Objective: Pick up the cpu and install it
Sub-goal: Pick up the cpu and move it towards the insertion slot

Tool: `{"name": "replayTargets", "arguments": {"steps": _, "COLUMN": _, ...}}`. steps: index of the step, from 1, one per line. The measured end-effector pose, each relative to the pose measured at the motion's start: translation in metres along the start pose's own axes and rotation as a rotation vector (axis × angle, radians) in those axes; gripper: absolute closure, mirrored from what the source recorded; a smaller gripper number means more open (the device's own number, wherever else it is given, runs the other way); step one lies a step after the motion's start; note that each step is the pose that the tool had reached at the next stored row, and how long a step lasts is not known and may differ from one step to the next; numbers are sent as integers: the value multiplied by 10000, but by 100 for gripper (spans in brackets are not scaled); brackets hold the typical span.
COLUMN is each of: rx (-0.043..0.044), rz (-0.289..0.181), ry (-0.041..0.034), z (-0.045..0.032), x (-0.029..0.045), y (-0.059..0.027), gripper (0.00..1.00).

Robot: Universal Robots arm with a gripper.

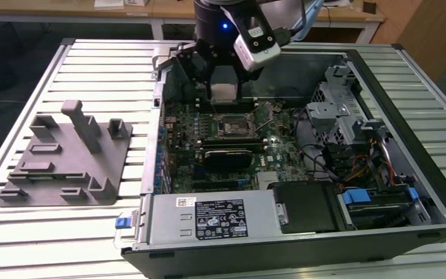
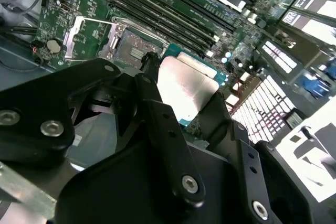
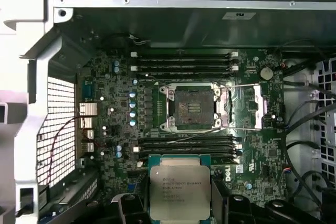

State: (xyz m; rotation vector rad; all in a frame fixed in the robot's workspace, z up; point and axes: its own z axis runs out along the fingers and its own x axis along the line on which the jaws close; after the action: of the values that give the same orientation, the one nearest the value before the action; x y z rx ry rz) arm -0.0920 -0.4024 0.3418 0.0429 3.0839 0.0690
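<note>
**A:** In the exterior view, what did the gripper (image 1: 223,87) have?

**B:** It was clamped on the chip (image 1: 223,93), holding it flat over the board inside the open computer case (image 1: 432,192). The socket (image 1: 231,125) lay below the gripper, with clear air between the two. The grey plate (image 1: 60,157) sat well off to the gripper's side, outside the case.

**A:** And the second wrist view?

**B:** The chip's (image 2: 186,87) silver top showed between the black fingers (image 2: 152,93), pinched at opposite edges. Beyond the fingertips the socket (image 2: 128,51) stood uncovered.

**A:** The first wrist view?

**B:** The chip (image 3: 180,190) hung level in the grip and the socket (image 3: 191,107) lay ahead of it, empty, its metal frame (image 3: 257,108) swung aside. Memory slots (image 3: 184,145) ran between chip and socket.

**A:** So which step?

**B:** I judged the pickup done and the carry to the socket under way. Seating would call for squaring the chip's edges to the socket's and keeping it level.

**A:** Room to move?

**B:** Open above the board. The tight edges seemed to be the socket rim and the raised frame beside it, with the case wall farther off.
</note>
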Motion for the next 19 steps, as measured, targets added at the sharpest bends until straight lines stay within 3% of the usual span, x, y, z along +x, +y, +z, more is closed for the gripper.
{"name": "replayTargets", "arguments": {"steps": 19, "rx": 3, "rz": 3, "ry": 63, "z": 361, "x": -103, "y": 194, "gripper": 45}}
